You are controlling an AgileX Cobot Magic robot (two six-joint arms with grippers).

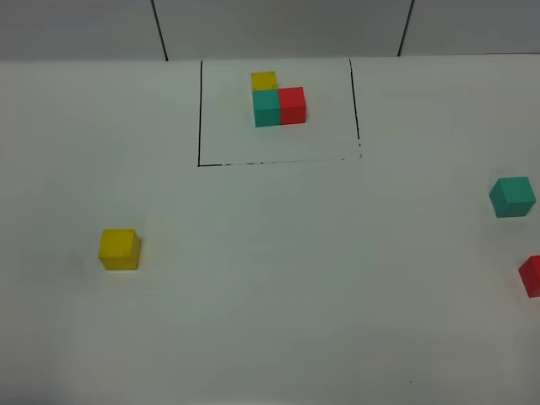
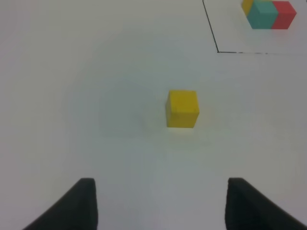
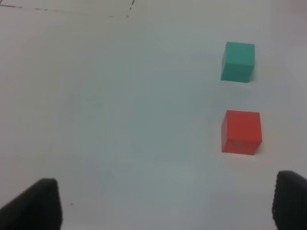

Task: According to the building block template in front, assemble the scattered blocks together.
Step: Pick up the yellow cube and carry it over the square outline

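The building block template stands at the back middle of the table: yellow, teal-green and red cubes joined in an L inside a thin black drawn rectangle. It also shows in the left wrist view as the template. Of the scattered blocks, the yellow cube lies alone at the left. The teal-green cube and the red cube lie at the right edge, the red one partly cut off. My left gripper is open, short of the yellow cube. My right gripper is open, with the red cube and the teal-green cube ahead, off to one side.
The white table bears only the cubes and the drawn black frame line. A grey panelled wall rises behind the table's far edge. Neither arm shows in the high view.
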